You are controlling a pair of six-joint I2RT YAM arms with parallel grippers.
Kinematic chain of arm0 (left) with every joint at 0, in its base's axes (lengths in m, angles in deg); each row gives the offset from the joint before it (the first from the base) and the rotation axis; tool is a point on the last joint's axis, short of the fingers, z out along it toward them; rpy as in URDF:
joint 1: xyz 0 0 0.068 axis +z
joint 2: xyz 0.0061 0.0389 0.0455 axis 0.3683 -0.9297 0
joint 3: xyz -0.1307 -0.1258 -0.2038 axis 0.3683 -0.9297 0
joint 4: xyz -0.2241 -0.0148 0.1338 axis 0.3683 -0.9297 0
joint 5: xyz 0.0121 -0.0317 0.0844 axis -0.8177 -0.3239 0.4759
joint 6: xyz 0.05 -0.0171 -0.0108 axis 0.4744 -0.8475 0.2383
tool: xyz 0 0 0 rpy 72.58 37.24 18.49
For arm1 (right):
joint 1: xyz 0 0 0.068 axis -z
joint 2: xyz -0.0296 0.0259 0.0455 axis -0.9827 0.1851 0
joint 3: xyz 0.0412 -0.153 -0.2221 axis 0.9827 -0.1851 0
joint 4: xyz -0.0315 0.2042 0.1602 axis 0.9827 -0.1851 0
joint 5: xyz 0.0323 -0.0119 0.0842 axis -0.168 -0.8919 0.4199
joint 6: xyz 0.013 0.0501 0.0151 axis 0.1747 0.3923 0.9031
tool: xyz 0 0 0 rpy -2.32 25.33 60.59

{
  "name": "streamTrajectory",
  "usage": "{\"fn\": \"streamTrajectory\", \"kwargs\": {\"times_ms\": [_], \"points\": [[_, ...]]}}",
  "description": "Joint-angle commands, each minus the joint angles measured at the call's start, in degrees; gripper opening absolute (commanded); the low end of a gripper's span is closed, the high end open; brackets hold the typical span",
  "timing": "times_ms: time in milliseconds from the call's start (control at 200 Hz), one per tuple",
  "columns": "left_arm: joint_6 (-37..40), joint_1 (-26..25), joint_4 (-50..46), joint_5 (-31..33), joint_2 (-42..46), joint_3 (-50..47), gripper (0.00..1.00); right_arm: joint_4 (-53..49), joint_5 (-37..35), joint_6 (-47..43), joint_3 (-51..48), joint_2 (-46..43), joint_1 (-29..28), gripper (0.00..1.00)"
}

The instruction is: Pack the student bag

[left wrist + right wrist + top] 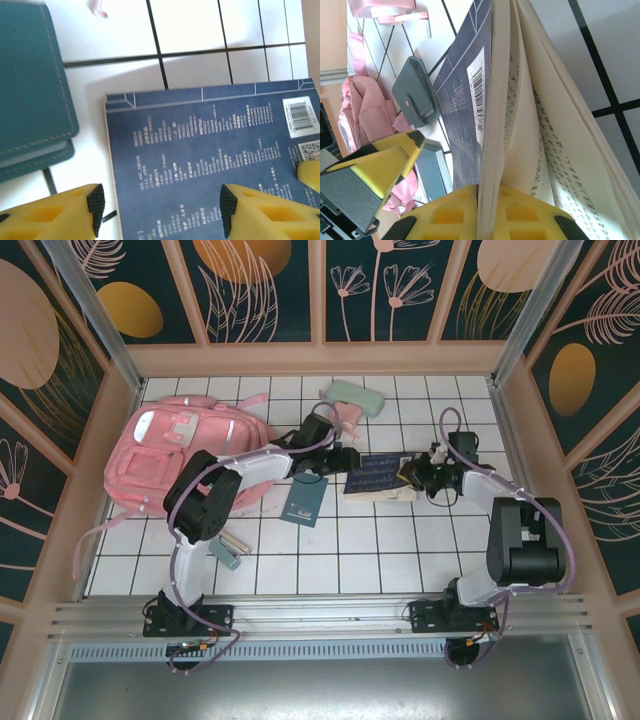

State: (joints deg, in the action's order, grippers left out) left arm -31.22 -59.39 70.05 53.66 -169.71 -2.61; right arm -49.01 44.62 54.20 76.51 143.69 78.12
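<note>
The student bag (185, 455), large and pink, lies at the table's left; a corner of it shows in the right wrist view (357, 112). A dark blue book (380, 477) lies in the middle. My right gripper (487, 192) is shut on the book's (462, 100) cover and a bundle of pages at its right edge, and the other pages (560, 150) fan out loose. My left gripper (161, 202) hovers open over the book's (200, 150) left part, one finger (95, 202) off its edge. In the top view the left gripper (352, 460) and right gripper (412, 478) flank the book.
A teal notebook (305, 502) lies just left of the book, close to my left gripper (30, 85). A mint-green pencil case (357, 397) sits at the back with a pink item (345, 418) beside it. Small items (228, 550) lie near the left arm's base.
</note>
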Motion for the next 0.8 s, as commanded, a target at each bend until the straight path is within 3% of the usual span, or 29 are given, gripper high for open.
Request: {"fn": "streamTrajectory", "kwargs": {"times_ms": [0,215,320,485,626,796], "points": [[6.5,2.1,-5.6,2.7,3.9,3.7,0.66,-4.4,-2.6,-2.4,5.2,-4.0,-3.5,0.03],[24.8,4.8,-15.9,7.2,8.5,9.8,0.69,-13.0,-2.9,-5.8,17.3,-7.6,-13.1,0.03],[27.0,6.5,-13.7,7.0,14.2,5.6,0.72,-16.3,-0.9,-6.5,21.8,-9.6,-15.0,0.01],[24.1,10.6,-3.8,-9.6,23.4,-3.0,0.74,-17.3,9.7,-8.6,23.0,-13.6,-15.1,0.01],[18.4,11.2,6.7,-29.4,26.4,-9.5,0.76,-19.1,14.4,-11.6,22.9,-16.5,-14.9,0.02],[8.7,11.2,19.4,-40.8,26.4,-15.8,0.74,-16.2,18.4,-9.4,22.1,-18.4,-14.9,0.03]]}}
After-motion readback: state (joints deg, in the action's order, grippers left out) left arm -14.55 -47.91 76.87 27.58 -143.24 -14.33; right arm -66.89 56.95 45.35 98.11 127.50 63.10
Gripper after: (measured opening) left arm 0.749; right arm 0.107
